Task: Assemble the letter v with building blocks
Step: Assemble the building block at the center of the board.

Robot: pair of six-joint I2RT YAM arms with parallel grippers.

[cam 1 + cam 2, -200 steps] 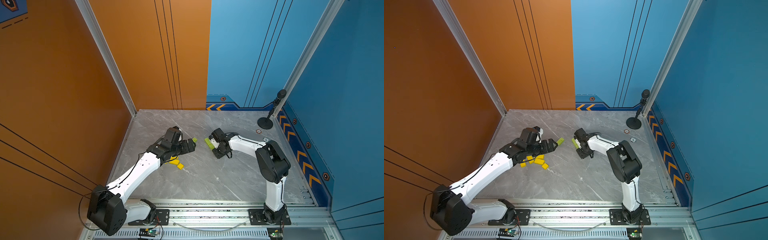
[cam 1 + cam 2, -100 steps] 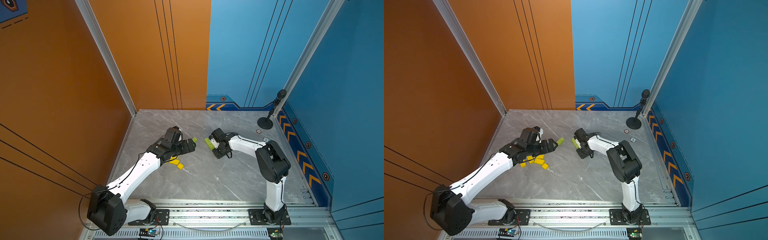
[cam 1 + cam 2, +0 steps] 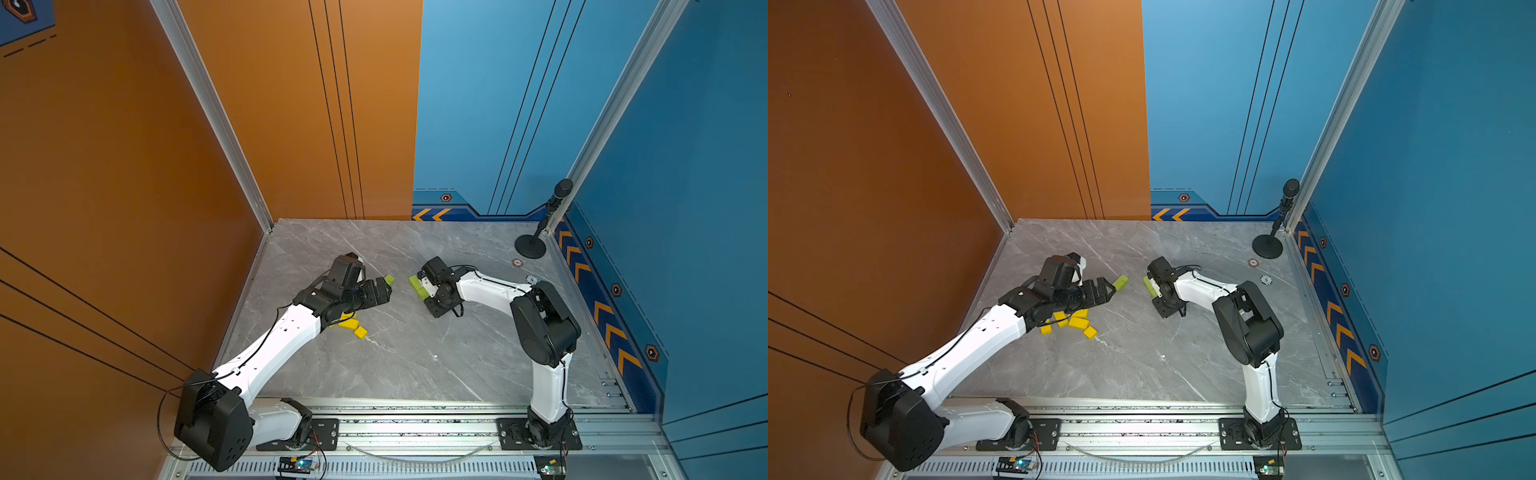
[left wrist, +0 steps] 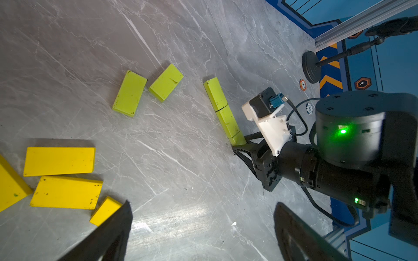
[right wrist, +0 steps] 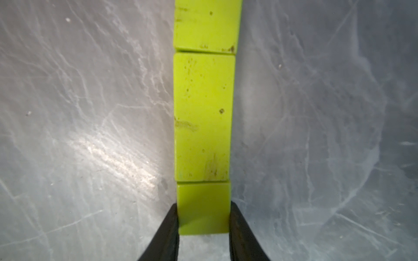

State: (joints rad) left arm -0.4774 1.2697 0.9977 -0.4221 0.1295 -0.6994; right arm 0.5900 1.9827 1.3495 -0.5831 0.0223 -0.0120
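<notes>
Tabletop of grey veined marble pattern (image 3: pixel 415 357) lies under both my arms, with the building blocks (image 3: pixel 348 322) around its middle. My right gripper (image 5: pixel 204 210) is pinching a short lime-green block (image 5: pixel 203 198) by its two sides, my black fingers (image 5: pixel 169 228) pressed flat against it. That block is the near end of a straight line of three: it touches a longer lime-green brick (image 5: pixel 203 115), which touches a second lime-green brick (image 5: pixel 207 24) that runs out of the right wrist view. In a top view this green line (image 3: pixel 417 286) shows just in front of my right wrist, near the table's centre.

My left gripper (image 4: pixel 203 204) is spread wide and holds nothing; its dark fingers (image 4: pixel 108 235) hang over bare table. Between it and the green line lie two loose flat lime-green bricks (image 4: pixel 130 93), corner to corner, so close that I cannot tell whether they touch. In a top view only one loose green brick (image 3: pixel 1121 281) shows, just beyond my left fingertips.

Plain yellow blocks (image 4: pixel 58 161) cluster nearer my base: two long bricks side by side, a small yellow piece (image 4: pixel 105 211) at the corner of one, and another brick cut off at the left wrist view's edge. From above, this yellow cluster (image 3: pixel 1077 322) lies partly under my left wrist. A black microphone stand (image 3: pixel 530 247) stands in the far right corner, well apart from the blocks.
</notes>
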